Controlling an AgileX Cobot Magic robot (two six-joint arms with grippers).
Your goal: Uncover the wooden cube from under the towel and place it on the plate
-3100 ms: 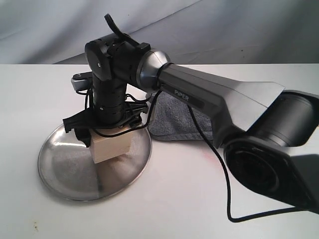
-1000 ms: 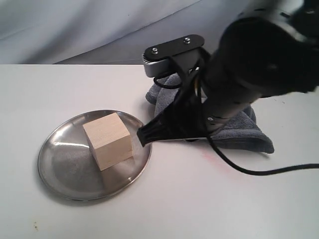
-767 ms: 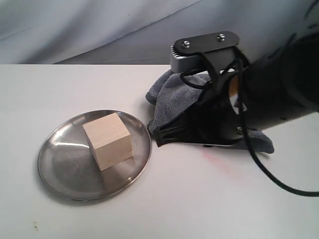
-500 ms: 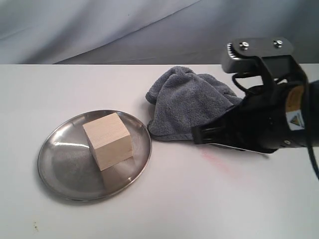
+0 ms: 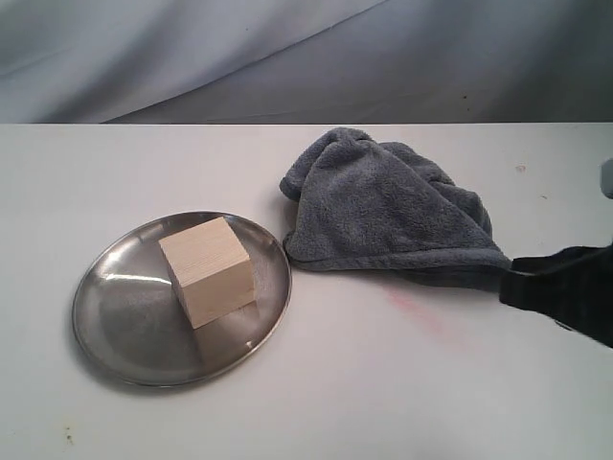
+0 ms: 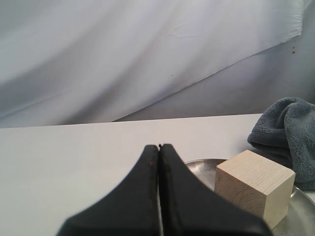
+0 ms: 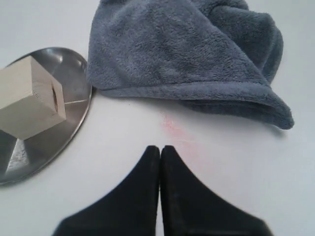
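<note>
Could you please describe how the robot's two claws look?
Both the left claw and the right claw have matte black fingers, broad at the base and curving to narrow tips. No cables or markings show on them. In the exterior view only a black edge of the right arm shows.

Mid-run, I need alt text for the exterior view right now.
A pale wooden cube sits on a round, shiny silver metal plate at the left of a white table. To its right lies a crumpled blue-gray terry towel, and the black right gripper pokes in at the right edge.
</note>
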